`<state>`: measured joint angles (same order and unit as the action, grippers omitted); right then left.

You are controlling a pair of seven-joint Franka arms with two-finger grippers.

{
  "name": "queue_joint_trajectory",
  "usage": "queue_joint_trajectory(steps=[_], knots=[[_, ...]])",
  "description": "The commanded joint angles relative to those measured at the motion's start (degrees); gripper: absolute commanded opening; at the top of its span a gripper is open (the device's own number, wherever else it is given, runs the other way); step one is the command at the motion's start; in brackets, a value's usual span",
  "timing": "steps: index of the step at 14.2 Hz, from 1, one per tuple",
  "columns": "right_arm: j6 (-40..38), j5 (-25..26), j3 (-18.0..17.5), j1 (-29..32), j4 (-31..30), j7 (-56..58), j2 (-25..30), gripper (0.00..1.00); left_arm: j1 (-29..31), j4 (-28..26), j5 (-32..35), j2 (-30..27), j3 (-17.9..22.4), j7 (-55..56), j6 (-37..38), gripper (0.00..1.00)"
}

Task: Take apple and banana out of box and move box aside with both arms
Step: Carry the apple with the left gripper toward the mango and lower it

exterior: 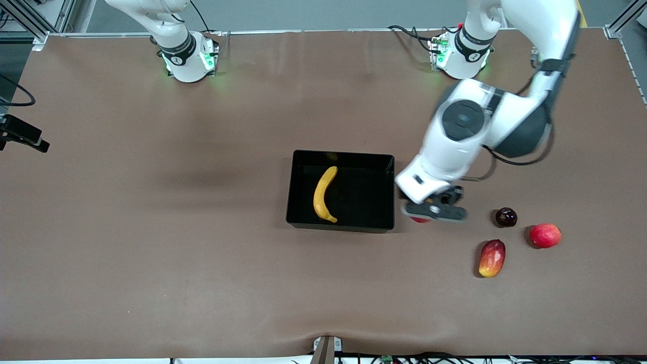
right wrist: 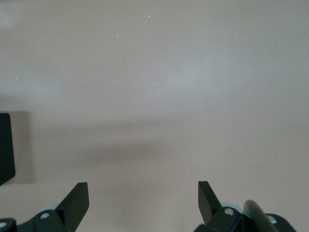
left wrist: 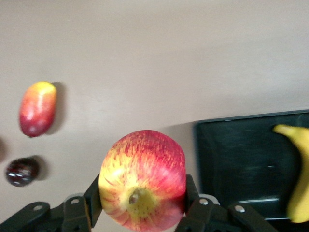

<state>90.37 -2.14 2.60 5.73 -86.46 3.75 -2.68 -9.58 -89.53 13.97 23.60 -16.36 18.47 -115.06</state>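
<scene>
The yellow banana (exterior: 324, 194) lies inside the black box (exterior: 364, 202) at the table's middle. My left gripper (exterior: 429, 215) is shut on the red apple with yellow streaks (left wrist: 142, 179) and holds it over the bare table just outside the box's wall on the left arm's end. In the front view only a red sliver of the apple (exterior: 419, 219) shows under the hand. The left wrist view also shows the box (left wrist: 241, 159) and the banana (left wrist: 299, 179). My right gripper (right wrist: 143, 198) is open and empty over bare table, and it shows at the left edge of the front view.
An oblong red-yellow mango (exterior: 492, 258), a plain red round fruit (exterior: 545, 235) and a small dark round fruit (exterior: 506, 217) lie on the table toward the left arm's end. A black corner (right wrist: 5, 147) shows at the edge of the right wrist view.
</scene>
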Motion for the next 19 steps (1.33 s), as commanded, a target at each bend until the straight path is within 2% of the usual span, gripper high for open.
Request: queue_joint_trajectory(steps=[1,5,14,16,19], knots=[[-0.37,-0.14,-0.76,1.21,0.94,0.29,-0.4,1.0,5.34,-0.38,-0.26,-0.14,-0.6,-7.28,0.72,0.0],[-0.46,-0.14,-0.76,1.21,0.94,0.29,-0.48,1.0,10.54,-0.29,-0.44,1.97,-0.6,-14.85,-0.42,0.0],[-0.46,-0.14,-0.76,1.3,0.94,0.29,-0.57,1.0,21.35,-0.47,2.9,10.05,-0.16,-28.93,-11.49,0.0],[-0.46,-0.14,-0.76,1.3,0.94,0.29,-0.57,1.0,21.27,-0.73,2.73,10.41,-0.16,-28.75,-11.5,0.0],[-0.54,-0.14,-0.76,1.22,0.94,0.29,-0.57,1.0,20.75,-4.94,1.76,10.24,-0.6,-27.79,-13.16,0.0]])
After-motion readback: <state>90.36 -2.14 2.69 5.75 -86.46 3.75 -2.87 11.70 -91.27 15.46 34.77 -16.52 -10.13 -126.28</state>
